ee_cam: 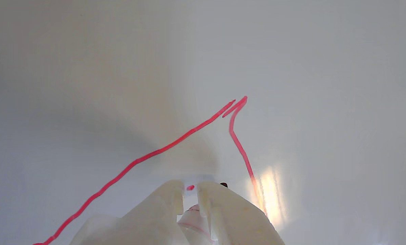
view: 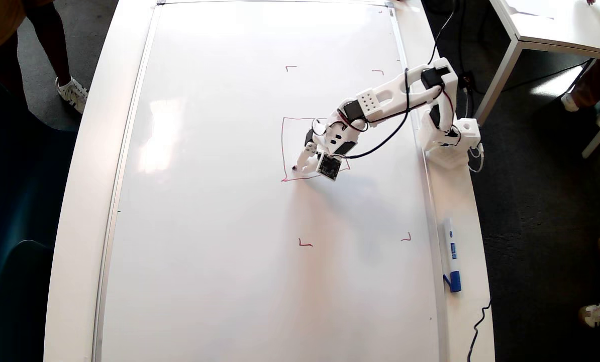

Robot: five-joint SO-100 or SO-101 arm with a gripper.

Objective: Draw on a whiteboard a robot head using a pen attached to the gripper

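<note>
On the whiteboard (view: 219, 201), the end effector (ee_cam: 190, 195) is squeezing the pen (ee_cam: 192, 212); pressing hard could be making the robot head (view: 283, 146) wobbly.

Red square outline (view: 283, 146) on glossy whiteboard (view: 219, 201), pen (ee_cam: 192, 215) touching

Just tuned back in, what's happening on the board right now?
The white arm is drawing in red on the whiteboard. Its gripper is shut on the pen, tip down near the lower left corner of a red square outline. So far the robot head is only that outline; in the wrist view no inner shapes show, just a small red dot by the tip. A blue-capped marker lies unused at the desk's right edge.
</note>
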